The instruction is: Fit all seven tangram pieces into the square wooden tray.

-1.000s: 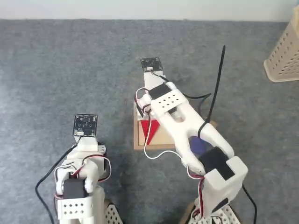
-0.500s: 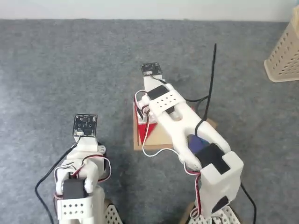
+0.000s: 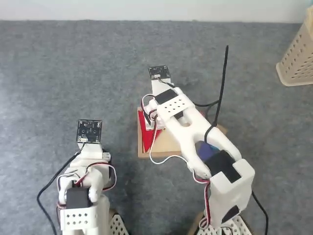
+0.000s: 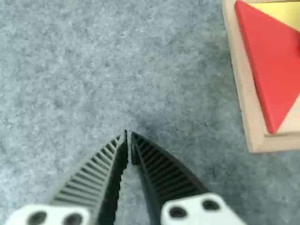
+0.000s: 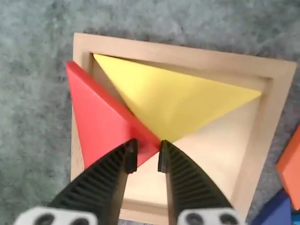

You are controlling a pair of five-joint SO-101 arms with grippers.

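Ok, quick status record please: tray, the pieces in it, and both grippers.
square wooden tray: on grey carpet
yellow triangle: flat inside the tray
red triangle: outer edge over the tray's rim
right gripper: shut on the red triangle's inner corner
left gripper: shut, above carpet beside the tray, holding nothing
outside tray: orange piece, blue piece

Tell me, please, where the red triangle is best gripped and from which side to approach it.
Probably best to grip the red triangle at its pointed corner near the middle of the tray, from above, where the right gripper pinches it. Its opposite edge rides up on the rim, and the yellow triangle blocks one of its short sides.
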